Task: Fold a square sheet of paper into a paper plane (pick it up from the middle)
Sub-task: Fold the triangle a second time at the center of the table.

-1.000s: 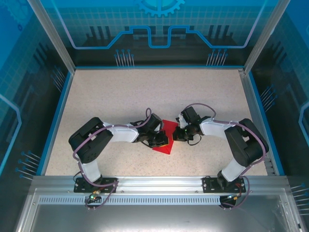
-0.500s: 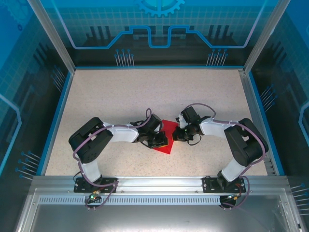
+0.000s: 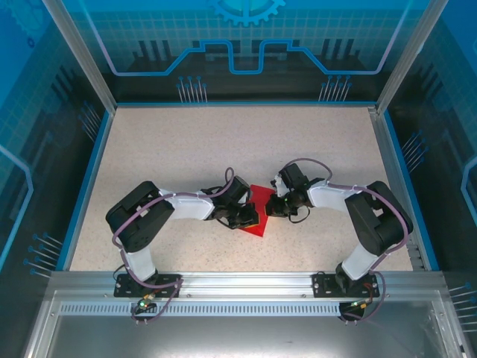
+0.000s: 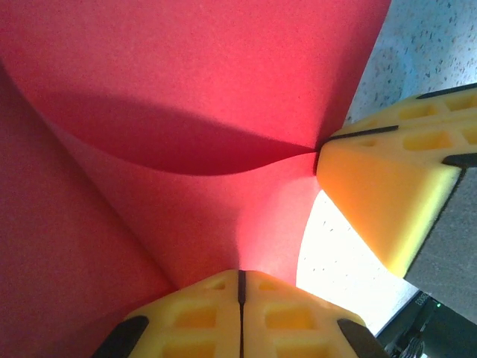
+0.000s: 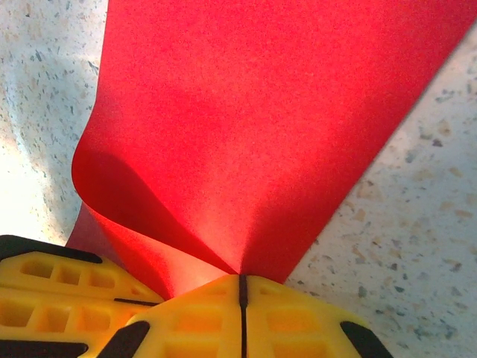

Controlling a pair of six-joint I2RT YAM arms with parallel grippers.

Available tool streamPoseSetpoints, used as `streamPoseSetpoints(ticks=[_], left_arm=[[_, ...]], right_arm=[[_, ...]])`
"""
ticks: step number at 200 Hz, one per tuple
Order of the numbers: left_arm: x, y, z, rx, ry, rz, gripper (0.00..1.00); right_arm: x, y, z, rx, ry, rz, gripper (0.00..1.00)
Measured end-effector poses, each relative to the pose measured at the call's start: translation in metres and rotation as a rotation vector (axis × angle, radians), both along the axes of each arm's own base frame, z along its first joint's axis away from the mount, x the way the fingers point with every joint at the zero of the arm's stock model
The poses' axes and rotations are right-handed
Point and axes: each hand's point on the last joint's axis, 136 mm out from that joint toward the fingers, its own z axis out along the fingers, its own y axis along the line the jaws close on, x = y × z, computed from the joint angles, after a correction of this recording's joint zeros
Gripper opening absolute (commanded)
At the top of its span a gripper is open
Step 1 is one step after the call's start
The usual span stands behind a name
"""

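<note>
Both tools are pinching the paper (image 3: 255, 229), which sits mid-bench between them, a little nearer than centre. The left tool (image 4: 240, 274) has its yellow fingers (image 4: 298, 317) pressed together on one red layer. The right tool (image 5: 241, 277) is likewise closed on the sheet where it curls over from the left. The paper is not flat: it bows up in a soft roll between the two grips, with no sharp crease at that spot.

This looks like a fold in progress, the sheet being doubled over but not yet pressed down. The next move probably calls for both tools to carry the held layer across together, keeping the edges lined up, then flatten the roll into a crease without tearing the thin paper.

Compared with a second ago, the right tool has crept slightly left toward the left one. The left arm and paper have barely changed.
</note>
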Motion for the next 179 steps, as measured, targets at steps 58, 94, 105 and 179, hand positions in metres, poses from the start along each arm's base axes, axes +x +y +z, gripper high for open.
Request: streamPoseSetpoints(ticks=[58,94,105,179], left_arm=[[0.0000,0.0002,-0.0006,0.005,-0.004,0.001,0.08],[-0.0001,0.0002,-0.0001,0.008,-0.001,0.000,0.09],[-0.0001,0.0002,0.0000,0.009,-0.002,-0.002,0.09],[-0.0005,0.0000,0.0010,0.016,0.002,-0.006,0.08]], right_arm=[[0.0000,0.0000,-0.0007,-0.001,0.002,0.000,0.09],[-0.0007,-0.0005,-0.0003,-0.003,0.004,0.000,0.06],[-0.0013,-0.0009,0.0006,-0.004,0.005,-0.001,0.06],[-0.0021,-0.0025,0.0019,-0.010,0.004,-0.003,0.07]])
